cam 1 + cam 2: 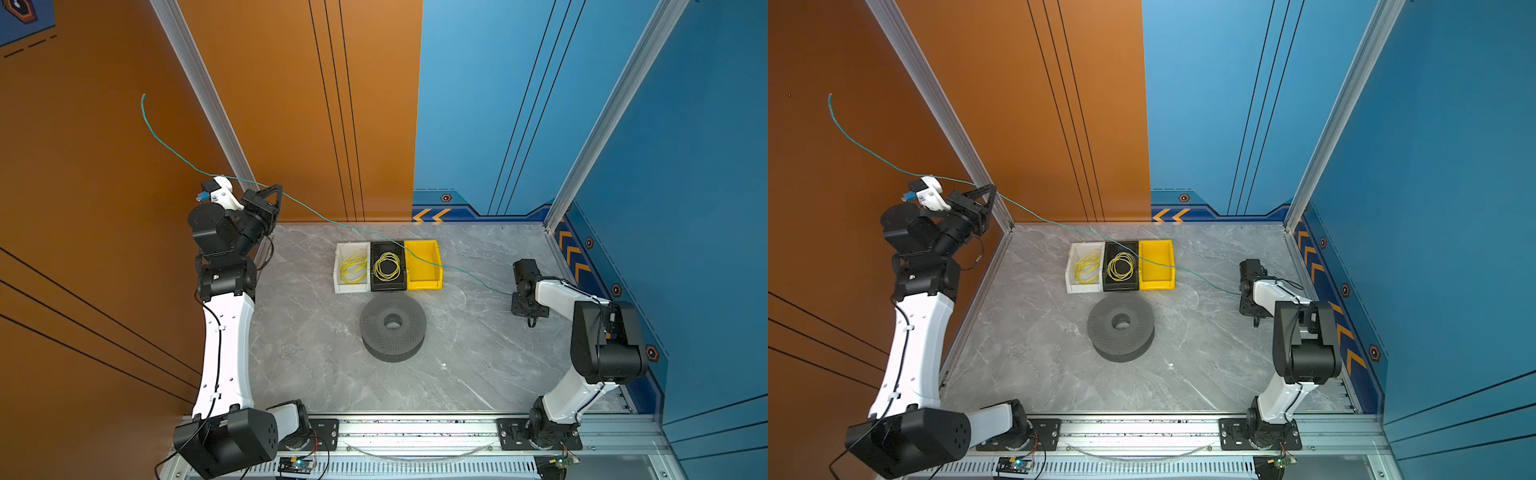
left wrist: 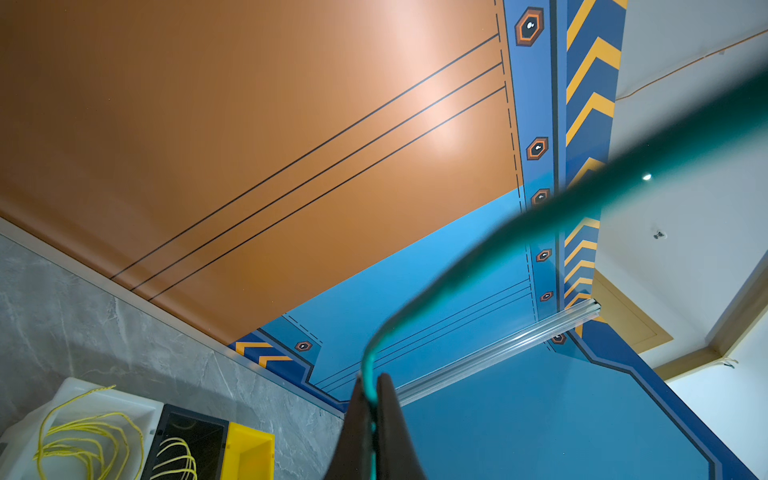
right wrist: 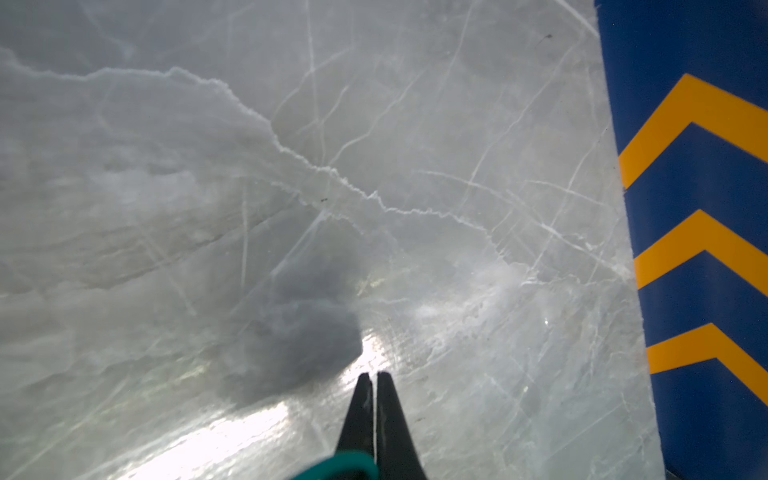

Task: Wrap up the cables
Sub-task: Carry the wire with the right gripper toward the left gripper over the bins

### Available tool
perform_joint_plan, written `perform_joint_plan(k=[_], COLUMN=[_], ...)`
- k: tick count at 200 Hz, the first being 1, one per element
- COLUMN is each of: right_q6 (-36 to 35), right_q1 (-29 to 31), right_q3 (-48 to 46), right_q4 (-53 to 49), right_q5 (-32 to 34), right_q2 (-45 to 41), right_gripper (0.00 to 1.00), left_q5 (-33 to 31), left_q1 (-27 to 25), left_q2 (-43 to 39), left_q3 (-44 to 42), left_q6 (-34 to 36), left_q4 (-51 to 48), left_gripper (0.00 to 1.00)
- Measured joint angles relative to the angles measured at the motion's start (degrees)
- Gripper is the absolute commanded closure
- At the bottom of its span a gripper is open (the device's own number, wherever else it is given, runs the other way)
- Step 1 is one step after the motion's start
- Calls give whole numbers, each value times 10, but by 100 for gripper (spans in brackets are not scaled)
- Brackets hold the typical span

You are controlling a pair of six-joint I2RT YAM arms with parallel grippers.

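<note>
The cables are one thin teal wire (image 1: 374,235) (image 1: 1100,237). In both top views it hangs in the air from a free end at the upper left, over the bins, down to the right side. My left gripper (image 1: 275,190) (image 1: 992,190) is raised near the back-left post and shut on the wire; the left wrist view shows the teal wire (image 2: 540,216) pinched between its dark fingertips (image 2: 371,380). My right gripper (image 1: 519,299) (image 1: 1246,297) points down at the table, shut, where the wire ends. Teal wire (image 3: 340,467) shows at the base of its fingers (image 3: 372,376).
A grey perforated spool (image 1: 374,320) (image 1: 1102,322) lies flat mid-table. Behind it stand a white bin (image 1: 343,287), a black bin (image 1: 388,286), both with yellow wire coils, and a yellow bin (image 1: 424,284). Walls and aluminium posts enclose the table.
</note>
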Motion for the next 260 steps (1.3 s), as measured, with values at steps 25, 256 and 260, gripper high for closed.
perform_joint_plan(k=[25, 256, 260], right_q6=[0, 30, 38], right_q1=[-7, 271, 284], right_q3=[2, 405, 409], right_q4=[1, -43, -27], right_q5=[-4, -405, -424], right_q2=[0, -214, -208], right_gripper=[100, 20, 19], left_q5=[3, -411, -415], left_q1=[-15, -510, -517], left_q2=[0, -50, -50], left_q3=[0, -262, -266], left_q6=[0, 181, 183], left_q4=[1, 115, 116], left_gripper=[100, 100, 100])
